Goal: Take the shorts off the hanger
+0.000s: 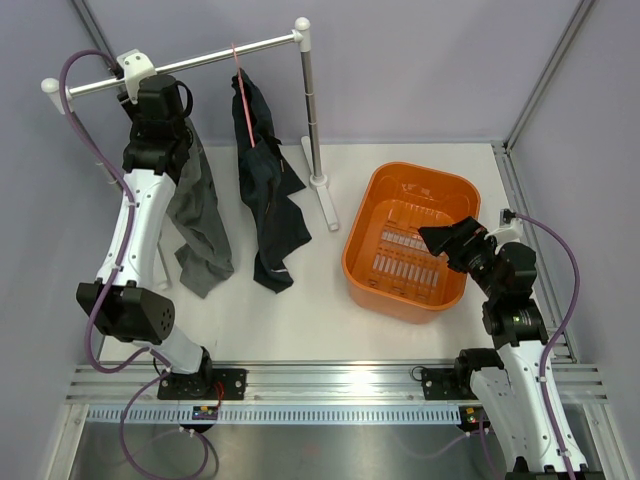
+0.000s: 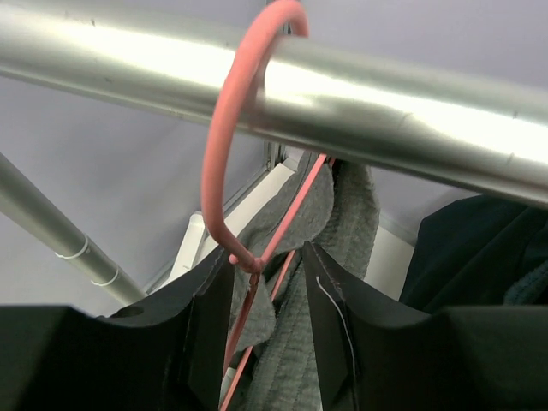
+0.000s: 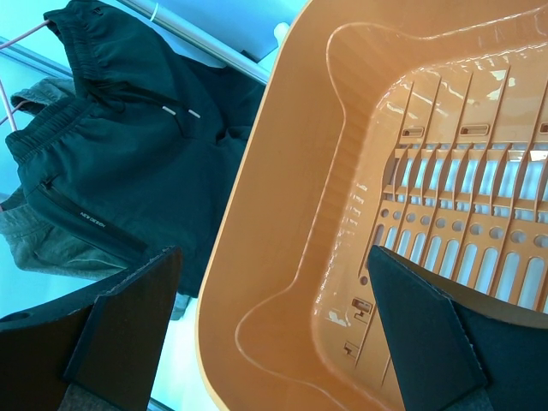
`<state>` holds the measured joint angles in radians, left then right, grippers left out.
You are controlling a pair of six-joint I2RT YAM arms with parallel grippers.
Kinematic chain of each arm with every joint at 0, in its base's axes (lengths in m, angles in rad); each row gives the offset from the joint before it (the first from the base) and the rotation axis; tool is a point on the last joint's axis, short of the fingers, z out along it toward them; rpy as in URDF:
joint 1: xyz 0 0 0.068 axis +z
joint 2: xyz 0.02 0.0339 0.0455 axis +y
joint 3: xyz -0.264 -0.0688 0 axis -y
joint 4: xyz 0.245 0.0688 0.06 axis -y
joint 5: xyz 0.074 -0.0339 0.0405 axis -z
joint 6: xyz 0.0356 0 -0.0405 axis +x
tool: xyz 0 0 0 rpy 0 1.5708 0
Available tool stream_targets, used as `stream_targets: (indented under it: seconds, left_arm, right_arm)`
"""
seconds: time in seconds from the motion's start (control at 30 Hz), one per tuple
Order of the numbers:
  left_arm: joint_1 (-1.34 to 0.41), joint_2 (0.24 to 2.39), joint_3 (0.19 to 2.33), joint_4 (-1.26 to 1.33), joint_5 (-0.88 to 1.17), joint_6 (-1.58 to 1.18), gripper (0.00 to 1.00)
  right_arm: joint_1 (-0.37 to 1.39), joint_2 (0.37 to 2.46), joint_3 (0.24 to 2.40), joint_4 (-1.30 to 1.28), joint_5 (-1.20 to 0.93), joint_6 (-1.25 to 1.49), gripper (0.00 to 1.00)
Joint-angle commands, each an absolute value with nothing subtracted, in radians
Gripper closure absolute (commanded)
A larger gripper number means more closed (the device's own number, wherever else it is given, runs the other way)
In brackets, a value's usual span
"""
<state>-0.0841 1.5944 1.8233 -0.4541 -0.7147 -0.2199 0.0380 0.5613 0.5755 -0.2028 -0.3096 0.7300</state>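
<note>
Mid-grey shorts (image 1: pixel 200 220) hang on a pink hanger (image 2: pixel 224 145) hooked over the rack's rail (image 1: pixel 220 55). Dark navy shorts (image 1: pixel 268 200) hang to their right on a second pink hanger (image 1: pixel 243 110). My left gripper (image 1: pixel 158 98) is up at the rail. In the left wrist view it (image 2: pixel 267 253) is open, with its jaws on either side of the hanger's neck and the grey waistband (image 2: pixel 342 223). My right gripper (image 1: pixel 450 238) is open and empty above the orange basket (image 1: pixel 420 170), far from both garments. The right wrist view shows both shorts (image 3: pixel 111 145) beyond the basket.
The rack's upright post (image 1: pixel 312 110) and its foot (image 1: pixel 325 205) stand between the shorts and the basket. The basket's wall (image 3: pixel 257 214) lies under my right gripper (image 3: pixel 274 257). Grey enclosure walls stand behind and to the sides.
</note>
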Motion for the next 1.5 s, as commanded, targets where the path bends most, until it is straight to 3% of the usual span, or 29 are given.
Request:
stream_targets:
  seconds: [0.0, 0.23, 0.37, 0.5, 1.07, 1.47]
  left_arm:
    - [-0.086, 1.594, 1.868, -0.446, -0.744, -0.213, 0.59]
    - [-0.086, 1.597, 1.87, -0.439, -0.742, -0.207, 0.67]
    - [-0.086, 1.606, 1.89, -0.449, -0.727, -0.209, 0.8]
    - [-0.086, 1.612, 1.904, -0.46, -0.703, -0.209, 1.0]
    - [-0.104, 1.563, 2.049, -0.546, -0.44, -0.212, 1.0]
    - [-0.167, 1.332, 1.773, -0.61, -0.38, -0.247, 1.0]
  right_arm:
    - [0.035, 0.563, 0.58, -0.155, -0.337, 0.721, 0.01]
    - [0.034, 0.568, 0.58, -0.15, -0.341, 0.718, 0.01]
    - [0.034, 0.577, 0.584, -0.15, -0.341, 0.71, 0.01]
    - [0.035, 0.58, 0.588, -0.15, -0.347, 0.71, 0.01]
    - [0.035, 0.583, 0.58, -0.135, -0.362, 0.687, 0.0]
    - [0.035, 0.592, 0.649, -0.216, -0.377, 0.554, 0.0]
